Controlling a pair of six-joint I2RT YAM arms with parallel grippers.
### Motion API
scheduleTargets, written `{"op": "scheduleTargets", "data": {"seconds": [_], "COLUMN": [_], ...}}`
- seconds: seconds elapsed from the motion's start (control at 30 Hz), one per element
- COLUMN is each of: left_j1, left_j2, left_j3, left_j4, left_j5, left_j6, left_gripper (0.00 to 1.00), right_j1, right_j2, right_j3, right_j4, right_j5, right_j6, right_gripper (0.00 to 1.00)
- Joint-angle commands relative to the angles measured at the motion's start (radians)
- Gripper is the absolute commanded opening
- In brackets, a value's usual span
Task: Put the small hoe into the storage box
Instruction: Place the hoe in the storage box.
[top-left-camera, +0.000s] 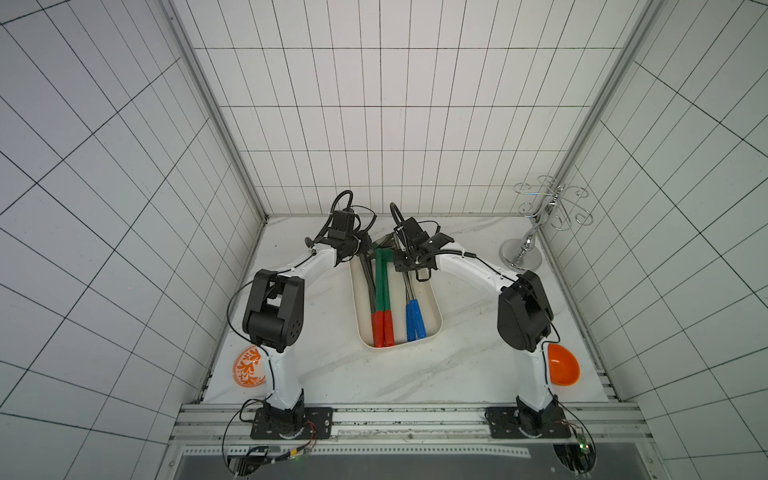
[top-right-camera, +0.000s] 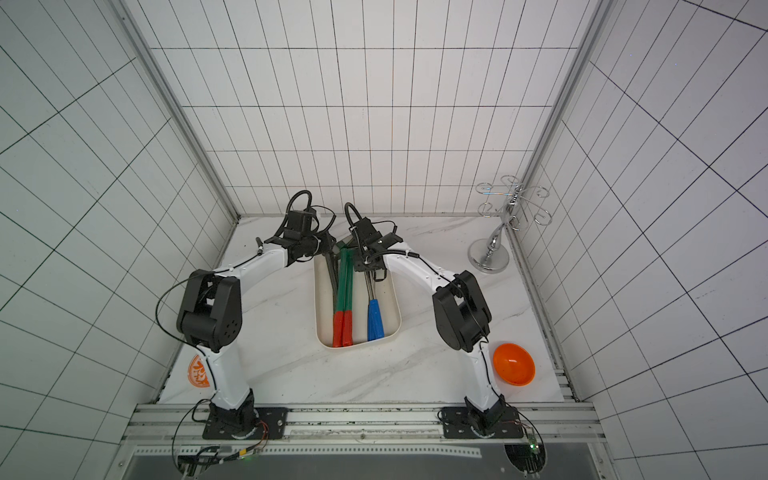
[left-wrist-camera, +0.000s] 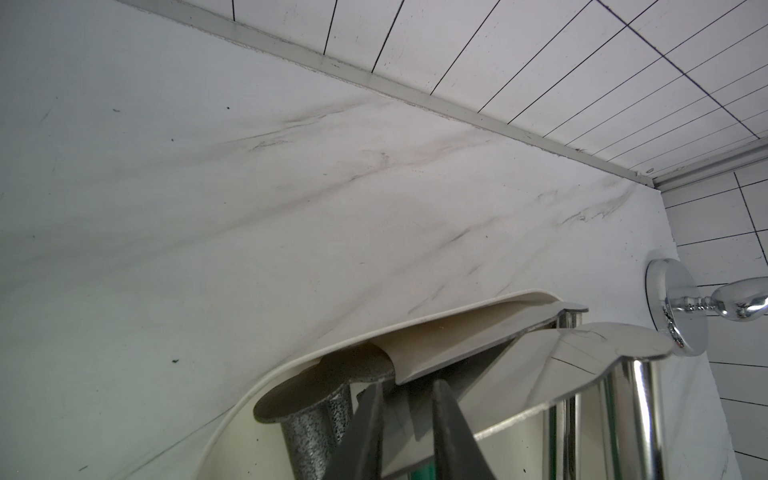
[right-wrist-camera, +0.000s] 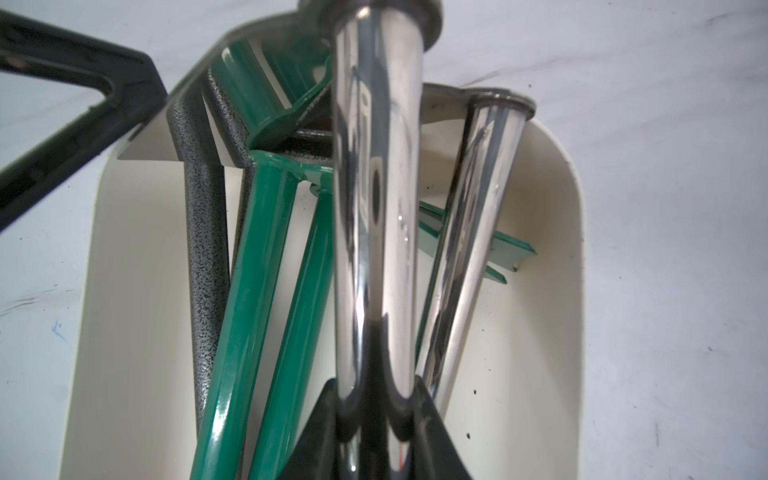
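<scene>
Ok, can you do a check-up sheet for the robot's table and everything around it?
Surface: marble tabletop, faint marks, no spills seen.
Job's things: storage box holds green-shafted hoes, a grey hoe and a second chrome hoe; small hoe, chrome-shafted, held over the box.
Clutter: orange bowl, patterned plate, chrome stand.
End effectors: right end effector shut on the small hoe; left end effector fingers slightly apart, hold unclear.
Cables: black cables loop above both wrists, nothing snagged seen.
Surroundings: white tiled walls, metal rail in front.

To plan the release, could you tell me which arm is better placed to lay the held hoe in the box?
Probably right: the right gripper is shut on the hoe over the box; the left gripper is at the hoe's blade.
</scene>
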Motion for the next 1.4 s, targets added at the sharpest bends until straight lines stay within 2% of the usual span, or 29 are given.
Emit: {"op": "scheduleTargets", "data": {"seconds": [0.0,0.3,0.6,0.83,1.1,1.37], "left_j1": [-0.014,-0.013,-0.008,-0.004,-0.002,0.002], "left_j2": [0.013,-0.026,-0.050,-0.078,-0.087,-0.095], "left_j3": [-0.041,-0.086,-0.105,-0.115,-0.124,-0.123], "left_j4": [-0.083,-0.067,-0.068,-0.071,-0.076,-0.080], "left_j5": [0.022,0.022,0.023,0.023,0.024,0.024], "left_j6": [-0.001,-0.003,0.001,0.002,0.007,0.011], "left_gripper": [0.24,0.26,0.26,0.26,0.26,0.26], "right_j1": [-0.009,0.020,0.039,0.019,0.006,-0.012], "right_j2": [-0.057,-0.013,0.005,-0.021,-0.014,-0.040], "right_j3": [-0.013,-0.022,-0.056,-0.045,-0.118,-0.132], "right_j4": [0.038,0.063,0.085,0.079,0.093,0.090], "right_j5": [0.123,0.164,0.133,0.137,0.088,0.116], "right_j6": [0.043,0.080,0.113,0.132,0.204,0.238], "right_gripper": [0.00,0.00,0.00,0.00,0.00,0.00]}}
